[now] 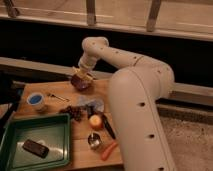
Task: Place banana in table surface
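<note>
My gripper [81, 74] hangs at the end of the white arm, over the far edge of the light wooden table surface [56, 106]. It sits right above a maroon bowl [80, 84]. A pale yellow piece, which looks like the banana [85, 76], shows at the gripper's tip on the bowl's rim. I cannot tell whether the gripper holds it.
On the table are a white cup with a blue inside [36, 100], a small utensil [57, 96], dark grapes [75, 113], an orange [95, 121], a metal cup [93, 141] and a carrot [107, 150]. A dark green tray [50, 127] at front left holds a brown bar [36, 148]. My thick arm link [140, 115] covers the table's right side.
</note>
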Robot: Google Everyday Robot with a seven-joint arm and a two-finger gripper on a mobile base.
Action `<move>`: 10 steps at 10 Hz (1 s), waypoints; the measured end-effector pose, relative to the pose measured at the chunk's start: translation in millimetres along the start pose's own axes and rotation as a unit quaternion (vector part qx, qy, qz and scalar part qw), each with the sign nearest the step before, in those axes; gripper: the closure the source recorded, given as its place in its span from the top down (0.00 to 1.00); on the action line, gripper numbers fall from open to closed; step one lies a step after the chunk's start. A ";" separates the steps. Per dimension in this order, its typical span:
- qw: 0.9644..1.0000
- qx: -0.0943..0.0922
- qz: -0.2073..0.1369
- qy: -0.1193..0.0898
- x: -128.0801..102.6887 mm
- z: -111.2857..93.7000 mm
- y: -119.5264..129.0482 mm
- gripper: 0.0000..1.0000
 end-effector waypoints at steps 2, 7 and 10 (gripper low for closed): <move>0.999 0.023 0.020 0.027 31.2 -18.6 -15.3 0.00; 0.986 0.053 0.106 0.113 119.4 -23.3 -47.1 0.00; 0.980 0.055 0.132 0.141 137.2 -17.2 -49.1 0.00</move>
